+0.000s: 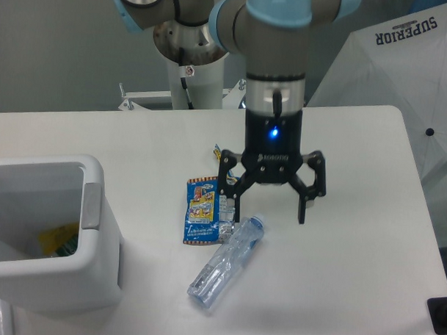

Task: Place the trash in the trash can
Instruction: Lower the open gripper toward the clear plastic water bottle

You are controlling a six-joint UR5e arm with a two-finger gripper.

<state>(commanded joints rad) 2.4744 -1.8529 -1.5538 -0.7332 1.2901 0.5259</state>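
Observation:
A crushed clear plastic bottle (pixel 224 264) with a pale blue cap lies slanted on the white table near its front middle. Touching its upper left is a flat blue snack wrapper (pixel 205 209) with yellow-red print. My gripper (pixel 269 213) hangs open well above the bottle's cap end, its left finger over the wrapper's right edge, its right finger over bare table. Nothing is between the fingers. The white trash can (pixel 95 269) with a grey side panel stands at the front left, with something yellow inside.
A white umbrella-like cover printed SUPERIOR (pixel 407 53) rises beyond the table's right edge. The arm's base column (pixel 190 71) stands behind the table. A dark object (pixel 441 315) sits at the lower right corner.

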